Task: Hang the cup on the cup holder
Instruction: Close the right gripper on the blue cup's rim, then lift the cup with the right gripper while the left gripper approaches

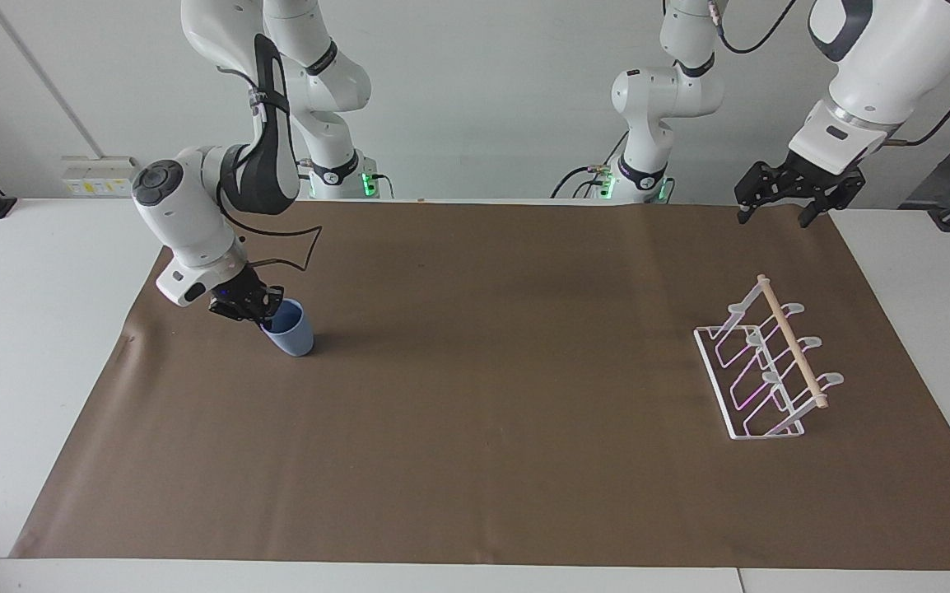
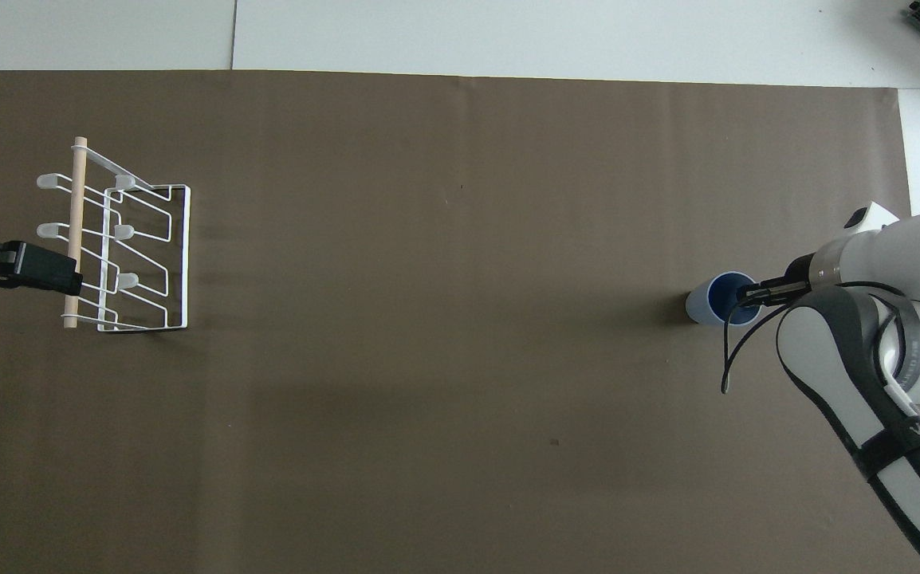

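The right gripper [image 1: 254, 310] was down at the cup [image 1: 289, 328], its fingers closed on the rim wall on the side toward the right arm's end of the bench, one finger apparently inside the mouth and one outside. The cup stood upright on the brown mat [image 1: 475, 461], well apart from the cup holder [image 1: 768, 362], which sat at the left arm's end of the bench. High over the mat, near the holder, the left gripper [image 1: 781, 206] waited with its fingers spread and nothing in them.

The step in hand looked like securing the pinch before lifting. A rim pinch on a tapered, smooth cup could slip or let it swing, so the grip would need to be firm and the lift straight up and slow. For hanging, the cup's mouth would have to be turned down over one of the holder's prongs, so keeping the mouth unobstructed on the free side would matter.
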